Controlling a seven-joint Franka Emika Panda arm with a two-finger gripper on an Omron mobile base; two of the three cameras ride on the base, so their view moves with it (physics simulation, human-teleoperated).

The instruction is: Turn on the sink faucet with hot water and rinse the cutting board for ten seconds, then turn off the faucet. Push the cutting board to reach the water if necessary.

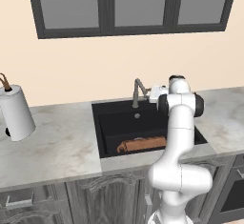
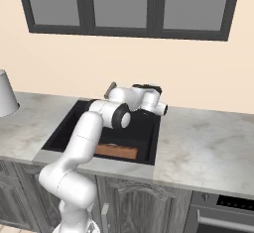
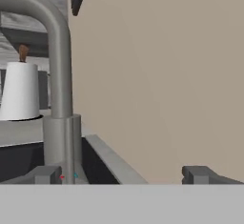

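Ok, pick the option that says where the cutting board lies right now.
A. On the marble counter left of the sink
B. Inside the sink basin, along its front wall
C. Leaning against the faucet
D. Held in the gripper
B: the cutting board lies flat on the floor of the black sink, along its front wall, well clear of the sink faucet at the back rim.

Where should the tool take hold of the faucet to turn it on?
Grip the small side lever low on the faucet, not the tall upright pipe. In the hand view the tool is open and level with the faucet's base, so coming in sideways from the right looks sensible.
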